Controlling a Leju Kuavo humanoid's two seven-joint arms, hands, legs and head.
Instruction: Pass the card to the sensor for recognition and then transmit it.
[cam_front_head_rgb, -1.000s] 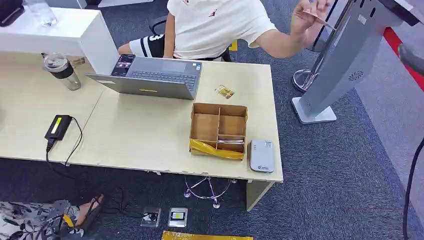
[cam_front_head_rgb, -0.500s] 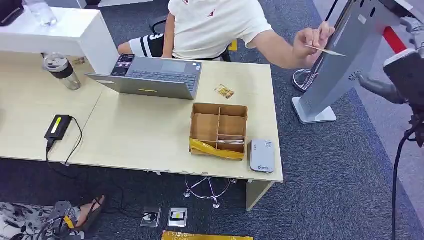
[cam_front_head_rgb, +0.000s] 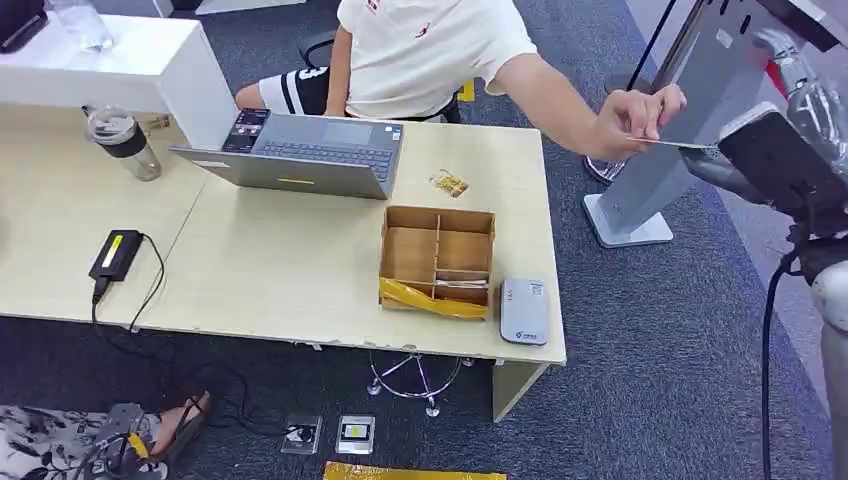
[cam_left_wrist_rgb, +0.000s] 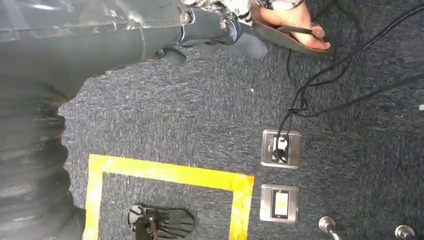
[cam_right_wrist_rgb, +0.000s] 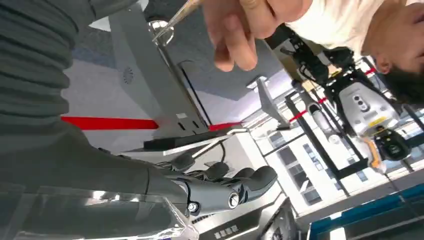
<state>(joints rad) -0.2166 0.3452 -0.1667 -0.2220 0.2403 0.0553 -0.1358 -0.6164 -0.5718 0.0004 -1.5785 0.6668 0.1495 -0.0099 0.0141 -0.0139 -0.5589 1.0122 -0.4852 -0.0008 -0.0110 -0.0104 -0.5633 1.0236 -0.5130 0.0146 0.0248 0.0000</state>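
Divided cardboard box (cam_front_head_rgb: 437, 258) holds perhaps one flat card; right hand (cam_right_wrist_rgb: 220, 190) fingers apart, left hand's unclear.

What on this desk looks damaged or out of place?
The cardboard divider box has crumpled yellow tape peeling along its front edge, and a small gold packet lies loose beside the laptop. Nothing is spilled.

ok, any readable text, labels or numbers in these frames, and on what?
"3" (likely): white numeral on the person's dark shorts.
Red logo on the white shirt: no words legible.
White card reader: print too small to read.
Laptop screen: too small to read.
Black adapter label: blurred.
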